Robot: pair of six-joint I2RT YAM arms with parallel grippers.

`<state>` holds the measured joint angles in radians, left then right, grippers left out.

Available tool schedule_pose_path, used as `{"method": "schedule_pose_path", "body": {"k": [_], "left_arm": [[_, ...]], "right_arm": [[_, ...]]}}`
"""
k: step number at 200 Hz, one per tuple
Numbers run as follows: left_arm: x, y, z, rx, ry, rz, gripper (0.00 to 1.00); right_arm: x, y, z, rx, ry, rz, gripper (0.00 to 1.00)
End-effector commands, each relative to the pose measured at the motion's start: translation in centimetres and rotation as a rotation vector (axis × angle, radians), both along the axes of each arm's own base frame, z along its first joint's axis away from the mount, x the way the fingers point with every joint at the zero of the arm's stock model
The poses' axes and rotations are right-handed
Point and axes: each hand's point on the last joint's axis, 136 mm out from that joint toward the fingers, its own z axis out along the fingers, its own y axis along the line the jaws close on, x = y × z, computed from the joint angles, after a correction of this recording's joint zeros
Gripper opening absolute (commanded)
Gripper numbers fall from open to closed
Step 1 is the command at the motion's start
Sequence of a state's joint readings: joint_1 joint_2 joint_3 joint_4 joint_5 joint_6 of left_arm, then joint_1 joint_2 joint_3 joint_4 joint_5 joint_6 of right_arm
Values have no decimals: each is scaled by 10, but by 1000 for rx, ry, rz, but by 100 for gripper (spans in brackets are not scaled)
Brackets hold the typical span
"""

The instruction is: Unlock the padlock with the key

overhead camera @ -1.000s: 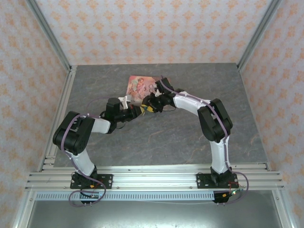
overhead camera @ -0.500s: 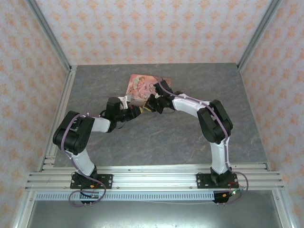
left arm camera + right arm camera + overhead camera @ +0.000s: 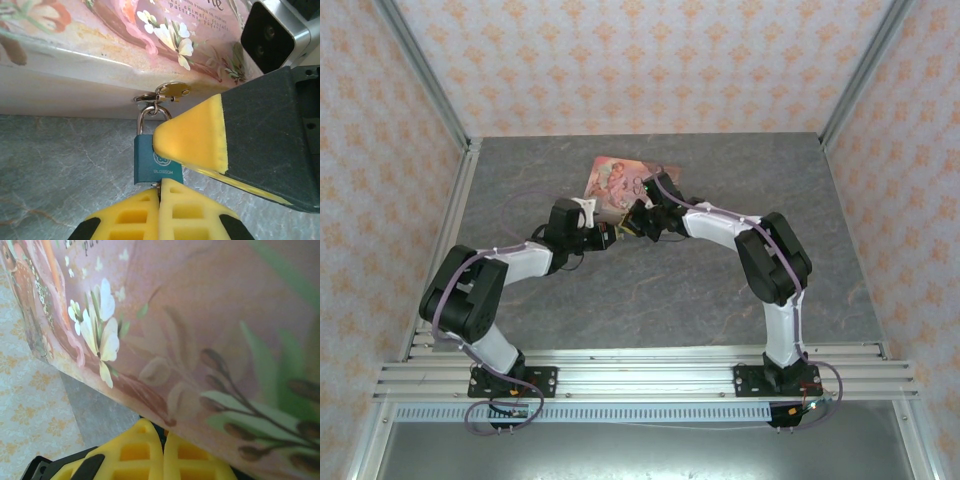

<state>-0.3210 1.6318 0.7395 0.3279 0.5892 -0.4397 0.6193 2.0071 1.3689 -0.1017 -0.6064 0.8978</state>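
Nearest, at the table's (image 3: 720, 290) near edge, left arm (image 3: 510, 262) folded low at the elbow, right arm (image 3: 765, 255) arched higher, both forearms angled inward to meet mid-table. Next, left gripper (image 3: 160, 196): yellow fingers (image 3: 130, 215) pressed together, pinching the silvery key (image 3: 155, 185) directly under the base of the teal padlock (image 3: 151, 162). Against the padlock's upper right corner, right gripper (image 3: 175, 135), fingers closed flat on each other, tip overlapping the lock body. Farthest, shackle (image 3: 141, 120) hooked through the brass hasp (image 3: 172, 91) of the pink box (image 3: 100, 50).

Grey marbled table (image 3: 740, 170), pink illustrated box (image 3: 613, 178) lying flat on it
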Motion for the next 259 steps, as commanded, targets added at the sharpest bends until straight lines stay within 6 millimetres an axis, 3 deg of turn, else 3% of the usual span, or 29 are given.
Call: {"method": "schedule_pose_path", "body": {"k": [1, 14, 38, 75, 139, 177, 259], "left_arm": [[-12, -13, 2, -33, 43, -70, 27], [-9, -6, 1, -95, 68, -17, 37], [-6, 8, 3, -188, 110, 73, 40], [-9, 11, 7, -295, 188, 109, 39], [6, 13, 19, -446, 220, 165, 36], [10, 11, 22, -453, 234, 167, 30], [12, 8, 13, -465, 267, 164, 28]], "right_arm": [[-18, 6, -17, 55, 156, -34, 0], [-19, 4, -19, 47, 157, -37, 0], [-19, 2, -21, 38, 152, -44, 0], [-20, 0, -24, 26, 154, -48, 0], [-22, -3, -27, 10, 154, -41, 0], [-23, -3, -27, 12, 154, -41, 0], [-20, 1, -24, 41, 155, -56, 0]]}}
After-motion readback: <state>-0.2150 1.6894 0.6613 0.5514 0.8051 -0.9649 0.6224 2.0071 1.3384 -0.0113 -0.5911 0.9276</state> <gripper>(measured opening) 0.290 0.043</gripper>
